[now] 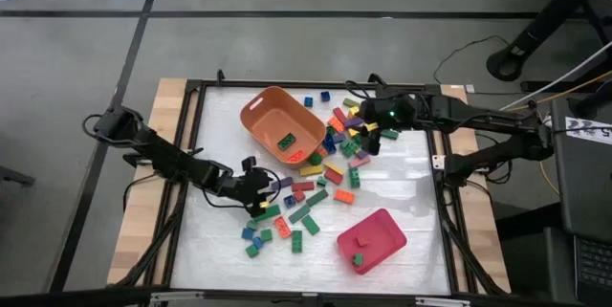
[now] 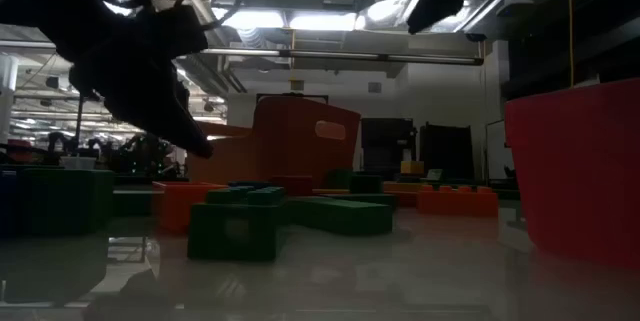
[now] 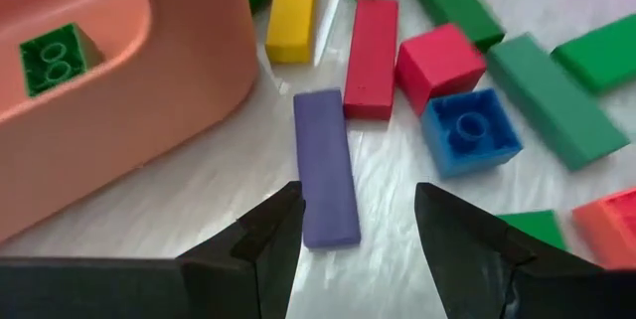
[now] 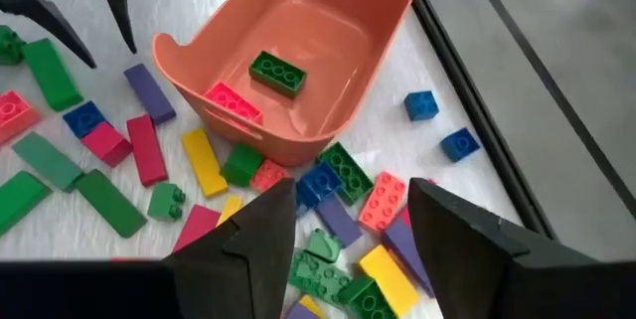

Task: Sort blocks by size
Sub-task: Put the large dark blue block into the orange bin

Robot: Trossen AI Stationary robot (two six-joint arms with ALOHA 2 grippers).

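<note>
Where the white table top (image 1: 210,250) is seen from straight above, the blocks (image 1: 316,187) are scattered across its middle, between an orange tub (image 1: 283,123) toward the far side and a pink-red tray (image 1: 372,241) toward the near side. Two blocks, one green (image 4: 277,73) and one red (image 4: 233,101), are seen lying inside the tub. A small red block (image 1: 360,241) is seen on the tray, and a small green one sits at its edge.

The left gripper (image 1: 256,186) is held low at the left edge of the pile, just beside the tub. Its jaws are partly open with nothing between them. From its wrist camera, a long purple block (image 3: 325,167) is seen lying flat on the table just ahead of the fingertips (image 3: 281,222), pointing away from them. Beside that block are found a long red block (image 3: 371,58), a red square block (image 3: 440,62) and a blue square block (image 3: 471,131). A long yellow block (image 3: 293,11) lies close against the tub's wall.

The right gripper (image 1: 368,120) is held above the far right part of the pile, near the tub's rim. Its jaws are also partly open and hold nothing. Two small blue blocks (image 4: 439,125) are seen apart from the pile, beside the tub near the table's edge.
</note>
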